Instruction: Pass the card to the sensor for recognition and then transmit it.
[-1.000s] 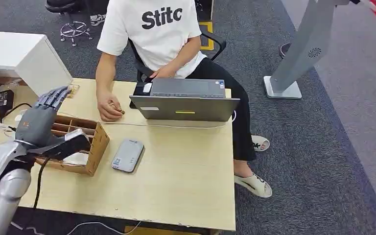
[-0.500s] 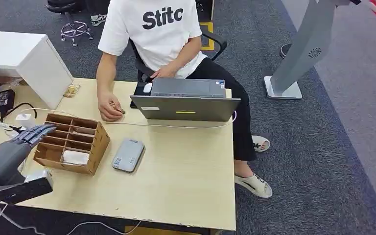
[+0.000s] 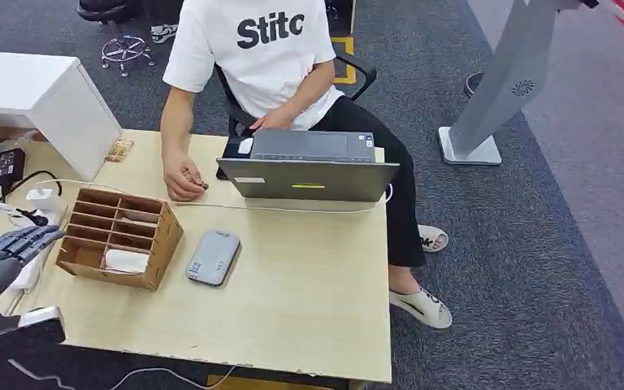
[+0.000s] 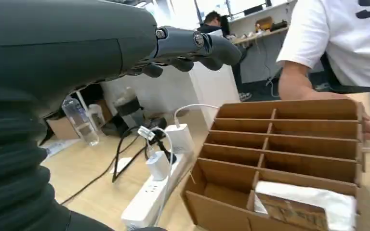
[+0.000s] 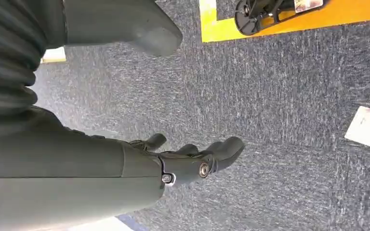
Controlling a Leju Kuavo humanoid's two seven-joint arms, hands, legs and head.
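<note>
Lower left, the left hand is hovering open beside the box; the right hand is hanging open over carpet.

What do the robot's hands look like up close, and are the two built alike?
They look alike. The left hand has a smooth dark grey shell, a ribbed grey cover toward the wrist, and darker fingers with small round silver pins at the knuckles. From the head view it shows the same dark grey. The right hand matches: ribbed cover, thick grey thumb, dark fingers. No markings or loose cables show.
</note>
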